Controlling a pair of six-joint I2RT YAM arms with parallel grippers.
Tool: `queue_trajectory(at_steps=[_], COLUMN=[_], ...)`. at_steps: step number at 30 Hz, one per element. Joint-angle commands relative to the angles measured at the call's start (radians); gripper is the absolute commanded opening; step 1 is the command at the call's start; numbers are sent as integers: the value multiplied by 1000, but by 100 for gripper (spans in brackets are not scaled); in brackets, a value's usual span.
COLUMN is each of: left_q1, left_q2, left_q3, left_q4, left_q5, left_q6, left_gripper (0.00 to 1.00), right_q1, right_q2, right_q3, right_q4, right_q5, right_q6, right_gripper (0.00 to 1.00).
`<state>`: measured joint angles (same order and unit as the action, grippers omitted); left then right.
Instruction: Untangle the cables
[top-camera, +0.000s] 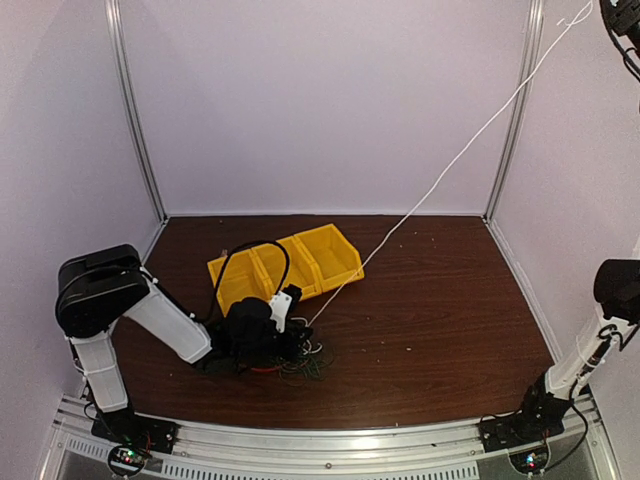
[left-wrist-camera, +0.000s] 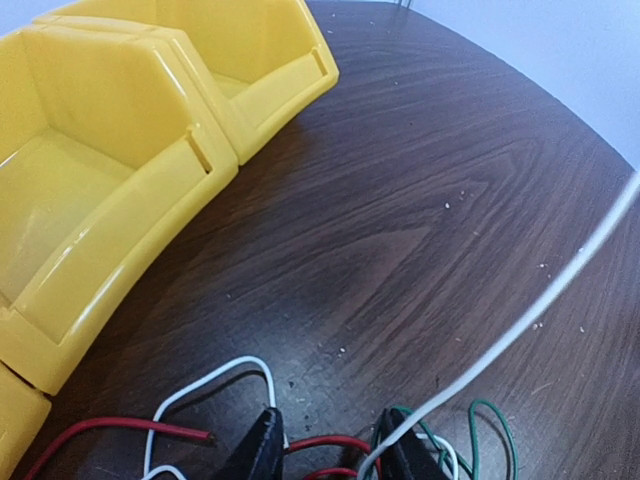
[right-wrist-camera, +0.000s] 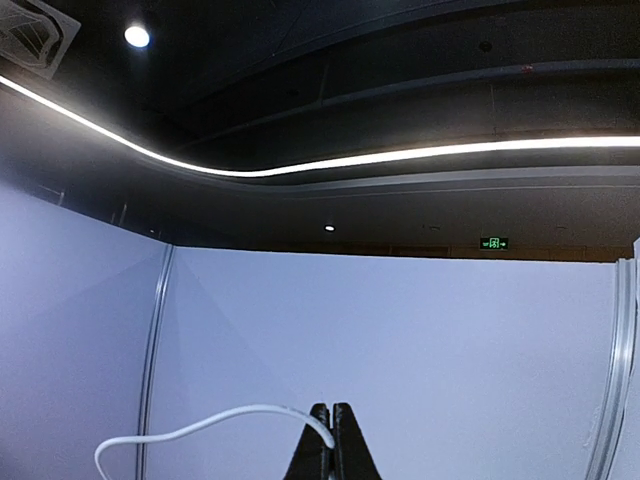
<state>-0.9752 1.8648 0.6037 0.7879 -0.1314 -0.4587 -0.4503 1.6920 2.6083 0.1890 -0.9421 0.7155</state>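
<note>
The cables (top-camera: 305, 364) lie in a loose red, white and green tangle on the dark wood table, in front of the yellow bins. My left gripper (top-camera: 290, 352) is low over the tangle. In the left wrist view the left gripper (left-wrist-camera: 335, 455) stands open, with a red cable (left-wrist-camera: 330, 440) lying loose between its fingers and green loops (left-wrist-camera: 490, 415) to the right. A white cable (top-camera: 450, 165) runs taut from the tangle up to the top right corner. There my right gripper (top-camera: 618, 18) is raised high. The right gripper (right-wrist-camera: 332, 440) is shut on the white cable (right-wrist-camera: 200, 424).
A row of yellow bins (top-camera: 330, 250) stands just behind the tangle, and the nearest bin (left-wrist-camera: 100, 200) is left of my left fingers. White walls with metal posts (top-camera: 512, 110) close in the table. The right arm's base (top-camera: 540, 405) is at the near right.
</note>
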Motion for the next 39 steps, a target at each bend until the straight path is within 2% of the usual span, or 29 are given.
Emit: queue_trajectory(at_steps=[1,4,7,9,11,13,15,18,26,30,32,34,39], left_q1=[0,0,-5,-17,-23,-23,-23,-23,-22,-23,-23,-23,-23], left_q2=[-10,-34,-75,-104,-120,-128,-136,-155,-188,-195,-192,-186,-227], left_q3=[-15,-39,-48,-33,4,20,25,35,54,63,80,90,56], left_q4=[-92,-86,-79,-97,-143,-177,-187,-209,-264,-325,-365,-399,-405], left_q5=[-32,-37,-12,-20,-35,-48,-47,-41,-36,-68,-67,-69,-79], left_q6=[-2,-1,7,19,27,29,31,32,47,16,11,-1,-23], left_gripper=[34,34,30,30,30,30,30,30,30,31,31,31,31], right_q1=[-12,-11,-10,-1,21,53,101,180,228,254,254,254,247], right_q2=[16,4,-26,-65,-130,-171,-214,-280,-369,-337,-307,-284,-298], right_q3=[-26,-82,-250,-398,-552,-667,-765,-924,-1431,-1541,-1545,-1521,-1388], right_q4=[18,16,116,125,31,-201,-419,-584,-616,-712,-786,-886,-1157], right_q5=[31,2,-85,-134,-156,-137,-63,51,257,414,476,514,463], right_q6=[10,-7,50,14,-121,-389,-665,-951,-1211,-1331,-1359,-1388,-1450], right_gripper=[0,0,0,0,0,0,0,0,0,0,10,25,61])
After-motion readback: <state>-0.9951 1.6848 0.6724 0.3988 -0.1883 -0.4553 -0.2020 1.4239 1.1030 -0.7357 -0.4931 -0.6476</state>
